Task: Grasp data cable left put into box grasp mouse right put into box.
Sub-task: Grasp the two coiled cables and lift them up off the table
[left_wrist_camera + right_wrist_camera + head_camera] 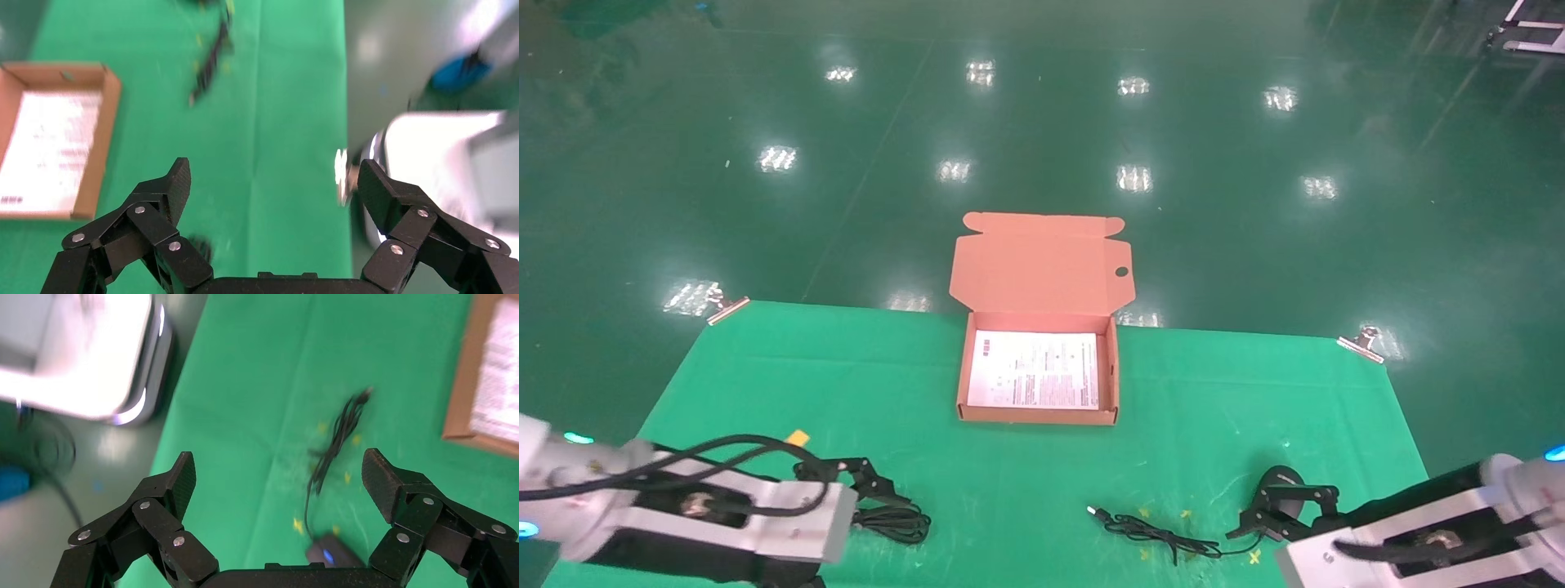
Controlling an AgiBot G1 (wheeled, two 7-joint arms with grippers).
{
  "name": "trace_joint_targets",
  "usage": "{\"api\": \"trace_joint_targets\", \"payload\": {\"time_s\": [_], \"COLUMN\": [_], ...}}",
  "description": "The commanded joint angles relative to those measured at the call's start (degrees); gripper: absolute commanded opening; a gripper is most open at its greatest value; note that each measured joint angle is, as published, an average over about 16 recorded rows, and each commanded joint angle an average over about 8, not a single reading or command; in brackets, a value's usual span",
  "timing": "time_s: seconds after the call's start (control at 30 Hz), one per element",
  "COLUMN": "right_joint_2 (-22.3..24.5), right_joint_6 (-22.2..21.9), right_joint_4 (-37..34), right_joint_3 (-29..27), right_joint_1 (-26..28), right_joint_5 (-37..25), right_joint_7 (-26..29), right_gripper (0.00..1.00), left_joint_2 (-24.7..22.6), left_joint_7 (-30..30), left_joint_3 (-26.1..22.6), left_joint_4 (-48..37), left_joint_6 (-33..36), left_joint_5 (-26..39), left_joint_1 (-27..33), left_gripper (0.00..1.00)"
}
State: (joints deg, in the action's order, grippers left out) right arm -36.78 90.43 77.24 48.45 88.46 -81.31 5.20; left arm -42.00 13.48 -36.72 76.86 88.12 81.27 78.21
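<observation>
The box lies open at the far middle of the green cloth, its lid flap up and a white printed sheet inside. The data cable lies as a small black coil at the near left. My left gripper is open high above and beside it; in the left wrist view its jaws stand wide apart and empty. The mouse lies at the near right, its cord trailing left. My right gripper is open over it. The right wrist view shows the mouse low between the jaws, blue light showing.
The green cloth is held by metal clips at its far corners. Past its edges is shiny green floor. The box also shows in the left wrist view and the right wrist view.
</observation>
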Motion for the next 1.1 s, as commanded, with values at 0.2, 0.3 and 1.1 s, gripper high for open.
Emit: {"api": "trace_joint_targets", "payload": {"time_s": [0.2, 0.3, 1.1], "right_joint_2": [-4.2, -5.6, -14.9], "right_joint_6": [-1.6, -3.3, -21.7], "right_joint_4": [0.1, 0.1, -10.8], "right_joint_3": [11.6, 13.8, 17.2], "right_joint_1": [6.2, 6.2, -3.8], "right_joint_5": [-10.4, -13.6, -26.1], "right_joint_7": [-0.7, 0.2, 8.0], "right_gripper": [1.0, 1.0, 1.0], "left_joint_2": [-3.6, -4.9, -16.8], "left_joint_7": [-1.9, -1.3, 5.3], "left_joint_3": [-6.4, -8.1, -10.5], "left_joint_4": [0.3, 0.2, -26.8], "left_joint_6": [-2.6, -4.9, -15.1], "left_joint_5": [13.0, 18.2, 27.9], "left_joint_1": [2.4, 1.9, 0.8], "left_gripper": [1.0, 1.0, 1.0]}}
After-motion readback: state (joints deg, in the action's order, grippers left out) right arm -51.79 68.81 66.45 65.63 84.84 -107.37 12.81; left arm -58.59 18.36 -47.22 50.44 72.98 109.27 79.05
